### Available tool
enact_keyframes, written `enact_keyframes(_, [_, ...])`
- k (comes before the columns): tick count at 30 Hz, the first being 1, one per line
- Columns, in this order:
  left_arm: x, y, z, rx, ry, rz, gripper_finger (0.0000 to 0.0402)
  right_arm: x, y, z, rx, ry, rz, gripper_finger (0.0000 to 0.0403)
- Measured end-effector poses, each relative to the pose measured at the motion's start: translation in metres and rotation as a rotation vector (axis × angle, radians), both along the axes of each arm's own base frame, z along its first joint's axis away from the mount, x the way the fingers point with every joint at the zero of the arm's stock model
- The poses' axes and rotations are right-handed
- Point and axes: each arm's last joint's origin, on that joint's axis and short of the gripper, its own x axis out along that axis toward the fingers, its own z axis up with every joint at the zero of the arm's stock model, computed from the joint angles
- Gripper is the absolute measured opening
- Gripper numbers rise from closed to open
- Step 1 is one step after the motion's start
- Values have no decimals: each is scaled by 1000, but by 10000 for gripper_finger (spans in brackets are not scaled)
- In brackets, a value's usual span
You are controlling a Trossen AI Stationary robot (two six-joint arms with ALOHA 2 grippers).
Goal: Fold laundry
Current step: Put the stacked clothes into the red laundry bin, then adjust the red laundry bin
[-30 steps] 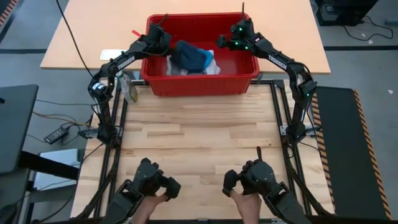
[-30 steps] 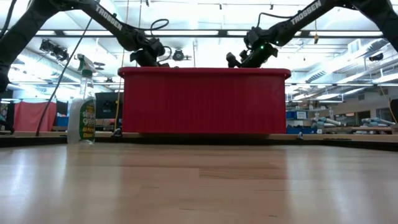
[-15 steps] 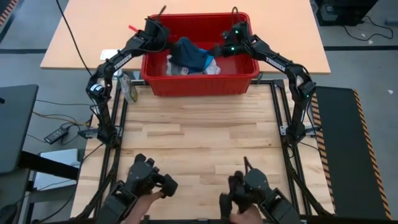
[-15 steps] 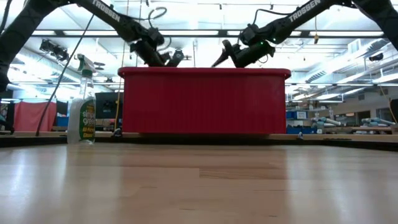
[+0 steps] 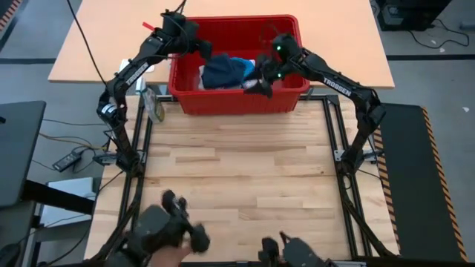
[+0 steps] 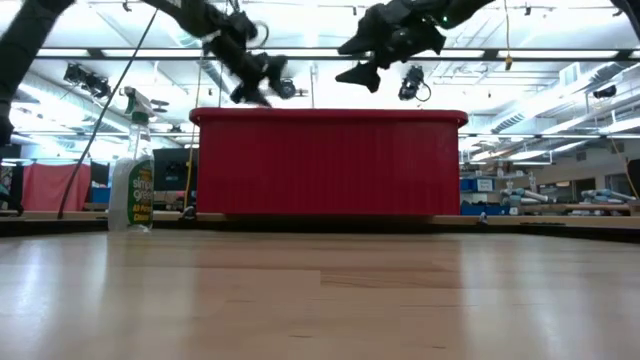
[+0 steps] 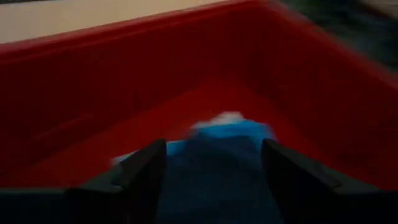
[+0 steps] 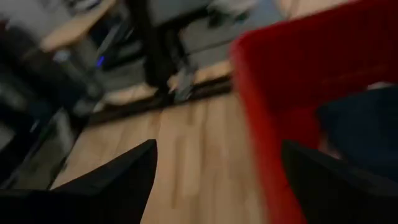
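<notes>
The step in hand looks like fetching a first garment out of the red plastic basket (image 5: 237, 100), which sits at the far edge of the wooden worktop (image 5: 237, 170). The left claw (image 5: 202, 47) hangs over the basket's left end with its fingers spread and nothing between them; its wrist view looks past them down onto the dark navy garment (image 7: 214, 180), with the bright blue garment (image 7: 227, 132) peeking out beyond it. The right claw (image 5: 261, 81) is over the basket's right end near the front wall, also spread wide and empty, and its wrist view takes in the basket's rim (image 8: 249, 106) and bare worktop beside it. To do this well, one claw should probably drop onto the top of the pile and pinch a single layer of the navy cloth (image 5: 221, 73), lifting slowly so the others do not come along tangled. The laundry is all in the basket: navy on top, bright blue (image 5: 245, 67) at its right, and pale white cloth (image 5: 249, 84) at the pile's right. A grey piece cannot be made out. A spray bottle (image 6: 132, 180) stands outside, left of the basket.
</notes>
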Motion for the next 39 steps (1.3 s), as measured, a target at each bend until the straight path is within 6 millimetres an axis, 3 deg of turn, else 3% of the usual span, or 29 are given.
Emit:
enact_keyframes(5, [20, -52, 26, -31, -60, -323, 258, 1, 26, -18, -22, 206, 70, 295])
enact_keyframes(12, [66, -139, 1, -102, 285, -698, 178, 1, 46, -30, -52, 379, 105, 138])
enact_keyframes(16, [80, -159, -21, -115, 385, -750, 116, 3, 50, -34, -111, 441, 72, 59])
enact_keyframes(20, [80, -149, -49, -148, 422, -649, 60, 0, 39, -46, -228, 564, -81, 9])
enact_keyframes(25, [68, -111, -70, -55, 384, -465, 9, -6, 9, -50, -294, 536, -253, 14])
enact_keyframes(32, [46, -50, -82, 153, 253, -283, 4, -30, -41, -47, -388, 443, -521, 6])
enact_keyframes(36, [37, -39, -82, 130, 210, -232, 2, -45, -48, -45, -283, 429, -558, 6])
enact_keyframes(39, [37, -49, -76, 83, 166, -302, 1, -53, -40, -41, -174, 424, -505, 6])
